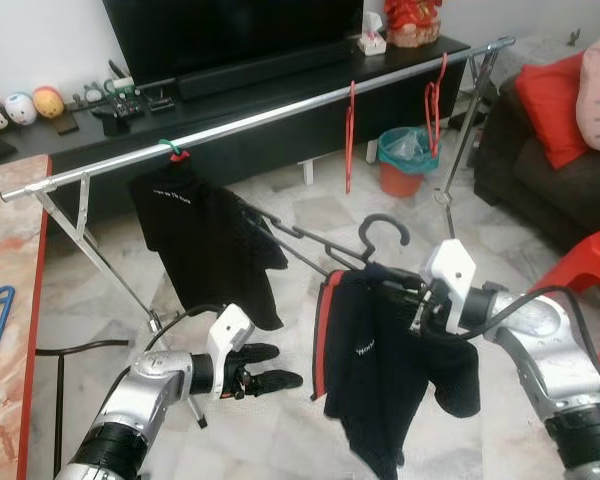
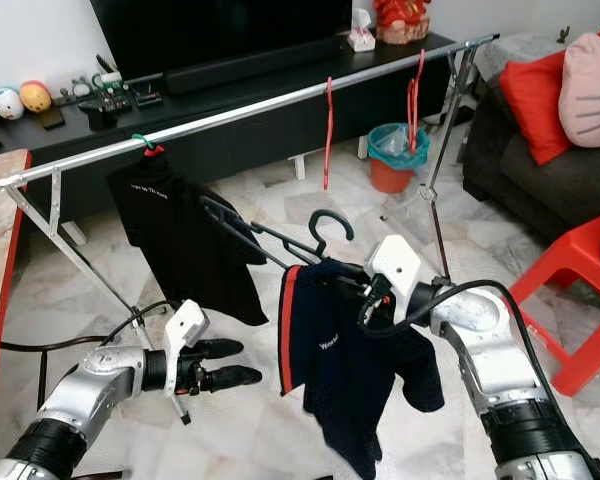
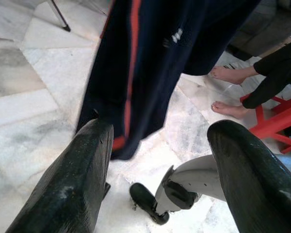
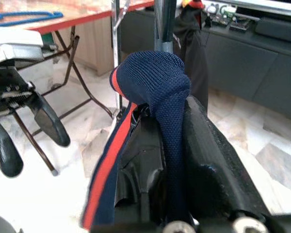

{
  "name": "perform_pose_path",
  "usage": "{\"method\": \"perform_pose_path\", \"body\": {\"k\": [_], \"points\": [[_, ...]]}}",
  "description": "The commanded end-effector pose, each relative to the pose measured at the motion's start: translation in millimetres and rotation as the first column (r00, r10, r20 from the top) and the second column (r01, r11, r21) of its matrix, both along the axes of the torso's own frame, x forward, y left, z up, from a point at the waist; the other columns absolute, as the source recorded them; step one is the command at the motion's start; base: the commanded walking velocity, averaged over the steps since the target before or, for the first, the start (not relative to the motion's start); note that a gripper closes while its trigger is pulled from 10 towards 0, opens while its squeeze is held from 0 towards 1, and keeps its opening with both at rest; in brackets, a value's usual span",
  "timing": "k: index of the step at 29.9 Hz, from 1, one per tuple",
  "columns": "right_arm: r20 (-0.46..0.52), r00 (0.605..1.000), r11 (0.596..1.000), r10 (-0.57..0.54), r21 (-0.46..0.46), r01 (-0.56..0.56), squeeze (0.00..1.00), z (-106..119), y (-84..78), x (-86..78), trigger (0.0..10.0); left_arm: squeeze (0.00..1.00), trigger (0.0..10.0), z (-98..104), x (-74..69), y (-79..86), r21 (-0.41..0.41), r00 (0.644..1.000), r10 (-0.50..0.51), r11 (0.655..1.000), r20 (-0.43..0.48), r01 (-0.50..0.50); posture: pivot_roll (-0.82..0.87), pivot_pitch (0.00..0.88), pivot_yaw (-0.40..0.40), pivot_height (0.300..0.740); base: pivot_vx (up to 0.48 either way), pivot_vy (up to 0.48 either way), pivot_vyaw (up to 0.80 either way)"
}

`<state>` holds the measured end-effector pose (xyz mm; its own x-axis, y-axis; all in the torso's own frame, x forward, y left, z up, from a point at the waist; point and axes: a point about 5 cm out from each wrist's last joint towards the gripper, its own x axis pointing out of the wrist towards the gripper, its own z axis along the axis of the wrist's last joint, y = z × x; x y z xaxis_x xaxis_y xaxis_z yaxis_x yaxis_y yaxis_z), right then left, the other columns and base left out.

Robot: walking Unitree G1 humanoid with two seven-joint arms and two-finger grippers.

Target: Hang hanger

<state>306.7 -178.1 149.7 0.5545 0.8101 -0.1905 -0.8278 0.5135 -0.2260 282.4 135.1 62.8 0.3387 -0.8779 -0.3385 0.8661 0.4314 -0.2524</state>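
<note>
A black hanger (image 1: 384, 233) carries a navy shirt (image 1: 380, 370) with a red side stripe. My right gripper (image 1: 408, 292) is shut on the hanger at the shirt's shoulder, holding it tilted below the silver rail (image 1: 280, 112). In the right wrist view the navy fabric (image 4: 157, 77) bunches over the shut fingers. My left gripper (image 1: 280, 366) is open and low, left of the shirt's hem and apart from it; its fingers (image 3: 68, 184) frame the shirt (image 3: 150, 58) in the left wrist view. A black T-shirt (image 1: 205, 240) hangs from a green hanger (image 1: 174, 152) on the rail.
Two red hangers (image 1: 350, 130) hang empty further along the rail. Behind stand a black TV console (image 1: 280, 90) and a teal-lined bin (image 1: 405, 160). A red chair (image 1: 590, 275) and dark sofa (image 1: 550, 180) are on the right, a red-edged table (image 1: 15, 300) on the left. A person's bare feet (image 3: 228, 109) are nearby.
</note>
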Motion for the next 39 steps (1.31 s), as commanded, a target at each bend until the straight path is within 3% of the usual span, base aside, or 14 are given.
{"method": "perform_pose_path", "body": {"k": [1, 4, 13, 31, 34, 39], "points": [[0.049, 0.998, 0.999, 0.033, 0.015, -0.034, 0.0, 12, 8.6, 2.5, 10.0, 0.0, 10.0, 4, 7.9, -0.1, 0.037, 0.998, 0.038, 0.998, 0.056, -0.041, -0.05, 0.029, 0.074, 0.74, 0.0, 0.0, 0.0], [0.045, 0.996, 0.997, 0.077, 0.021, -0.078, 0.0, 12, 14.3, -1.3, 10.0, 0.0, 10.0, 5, 18.4, -4.3, 0.041, 0.988, 0.123, 0.991, 0.095, -0.128, -0.05, 0.029, 0.075, 0.74, 0.0, 0.0, 0.0], [0.03, 0.995, 0.995, 0.099, 0.027, -0.1, 0.0, 11, 14.2, -6.1, 10.0, 0.0, 10.0, 2, 22.2, -7.9, 0.057, 0.978, 0.18, 0.981, 0.106, -0.187, -0.06, 0.031, 0.071, 0.74, 0.0, 0.0, 0.0], [0.044, 0.993, 0.993, 0.108, 0.035, -0.11, 0.0, 19, 19.5, -3.2, 10.0, 0.0, 10.0, -4, 18.5, -14.4, 0.061, 0.988, 0.125, 0.99, 0.087, -0.131, -0.06, 0.038, 0.068, 0.74, 0.0, 0.0, 0.0], [0.06, 0.993, 0.993, 0.106, 0.047, -0.109, 0.0, 24, 23.0, 0.6, 10.0, 0.0, 10.0, -9, 10.5, -16.3, 0.079, 0.998, 0.049, 0.995, 0.049, -0.053, -0.06, 0.039, 0.067, 0.74, 0.0, 0.0, 0.0], [0.091, 0.99, 0.99, 0.105, 0.081, -0.112, 0.0, 34, 28.4, 4.4, 10.0, 0.0, 10.0, -16, 8.6, -15.0, 0.135, 0.998, 0.043, 0.99, 0.043, -0.048, -0.07, 0.04, 0.067, 0.74, 0.0, 0.0, 0.0]]}}
